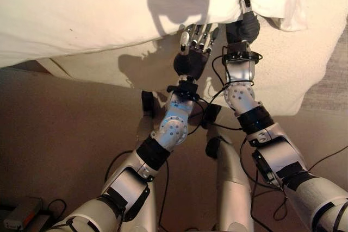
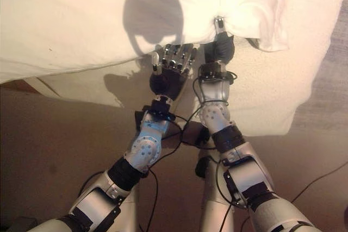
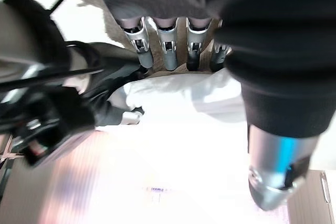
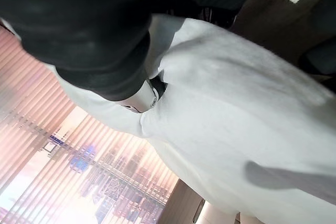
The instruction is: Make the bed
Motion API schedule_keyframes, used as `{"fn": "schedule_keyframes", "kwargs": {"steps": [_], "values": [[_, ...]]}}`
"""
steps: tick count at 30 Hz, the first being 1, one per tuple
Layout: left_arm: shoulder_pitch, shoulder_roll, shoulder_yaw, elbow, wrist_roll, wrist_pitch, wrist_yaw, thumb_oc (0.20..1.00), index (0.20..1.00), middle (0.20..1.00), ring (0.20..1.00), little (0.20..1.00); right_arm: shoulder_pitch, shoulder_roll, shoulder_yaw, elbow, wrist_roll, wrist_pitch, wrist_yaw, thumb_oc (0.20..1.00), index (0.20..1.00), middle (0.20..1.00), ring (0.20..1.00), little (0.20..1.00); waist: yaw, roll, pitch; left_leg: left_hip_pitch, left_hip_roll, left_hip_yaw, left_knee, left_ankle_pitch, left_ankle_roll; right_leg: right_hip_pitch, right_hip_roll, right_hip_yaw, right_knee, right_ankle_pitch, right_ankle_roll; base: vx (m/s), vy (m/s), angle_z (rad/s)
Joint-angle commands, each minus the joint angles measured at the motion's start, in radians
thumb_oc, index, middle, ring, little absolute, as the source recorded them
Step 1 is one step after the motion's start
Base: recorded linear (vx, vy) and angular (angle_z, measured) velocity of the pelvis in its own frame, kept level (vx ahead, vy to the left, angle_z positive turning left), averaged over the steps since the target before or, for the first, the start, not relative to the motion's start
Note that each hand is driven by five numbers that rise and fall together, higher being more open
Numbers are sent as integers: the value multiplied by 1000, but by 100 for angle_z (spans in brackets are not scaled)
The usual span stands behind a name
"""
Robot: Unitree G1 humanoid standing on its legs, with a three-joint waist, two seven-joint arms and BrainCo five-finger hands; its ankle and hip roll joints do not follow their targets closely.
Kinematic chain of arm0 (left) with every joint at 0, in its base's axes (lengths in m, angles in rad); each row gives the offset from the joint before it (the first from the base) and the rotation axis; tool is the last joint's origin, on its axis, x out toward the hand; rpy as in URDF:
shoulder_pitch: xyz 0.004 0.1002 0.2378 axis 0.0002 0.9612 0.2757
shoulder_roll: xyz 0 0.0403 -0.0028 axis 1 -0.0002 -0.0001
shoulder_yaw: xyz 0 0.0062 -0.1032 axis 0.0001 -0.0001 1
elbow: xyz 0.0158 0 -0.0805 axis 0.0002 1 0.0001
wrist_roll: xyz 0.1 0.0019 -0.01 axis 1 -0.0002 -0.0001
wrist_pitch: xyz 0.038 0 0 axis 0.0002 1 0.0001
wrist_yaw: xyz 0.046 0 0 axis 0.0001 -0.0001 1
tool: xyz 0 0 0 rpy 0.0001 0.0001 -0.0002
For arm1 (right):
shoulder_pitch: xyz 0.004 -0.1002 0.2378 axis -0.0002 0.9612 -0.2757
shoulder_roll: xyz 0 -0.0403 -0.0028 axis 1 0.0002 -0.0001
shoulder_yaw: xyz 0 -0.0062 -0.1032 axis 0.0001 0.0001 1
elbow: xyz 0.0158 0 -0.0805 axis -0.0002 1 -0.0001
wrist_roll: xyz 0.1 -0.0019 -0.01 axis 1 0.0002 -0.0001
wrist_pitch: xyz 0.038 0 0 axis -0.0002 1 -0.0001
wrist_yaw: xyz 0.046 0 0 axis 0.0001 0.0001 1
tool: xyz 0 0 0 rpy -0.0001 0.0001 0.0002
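The white duvet lies over the bed, its edge hanging at the near side. Right hand is closed on the duvet edge, w/ cloth bunched around its thumb. Left hand is just beside it, under the edge, fingers straight & relaxed, holding nothing. Brown floor is below

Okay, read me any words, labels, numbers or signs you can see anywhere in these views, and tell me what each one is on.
None can be read.
White duvet: no print, held by the right hand.
Cream fleecy blanket: no print, beside the left hand.
Small grey box on the floor: any marking too small to read.
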Motion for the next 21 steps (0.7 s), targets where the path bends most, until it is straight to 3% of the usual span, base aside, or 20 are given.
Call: {"fn": "schedule_keyframes", "kwargs": {"steps": [1, 9, 21], "values": [[-97, 1, 74, 16, 11, -79, -1, 1000, 1000, 1000, 1000, 1000, 12, -37, -73, -114, -22, -57, 45, 200, 200, 200, 200, 200, 4, -36, -22, 21, -32, 14, 114, -180, 12, -11, 22, -18, -34, 54, 96, 0, 0, 0], [-159, 36, 146, 117, 13, -114, 53, 1000, 1000, 1000, 1000, 1000, -1, -39, -67, -94, -14, -42, 52, 200, 200, 200, 200, 200, -5, -35, -22, 22, -31, 12, 122, -182, 11, -12, 24, -7, -27, 54, 97, 0, 0, 0], [-150, 50, 177, 168, 26, -105, 73, 1000, 1000, 1000, 1000, 1000, -9, -38, -59, -90, -24, -32, 44, 200, 200, 200, 200, 200, -9, -38, -22, 24, -30, 16, 127, -184, 15, -14, 27, -4, -22, 54, 95, 0, 0, 0]]}}
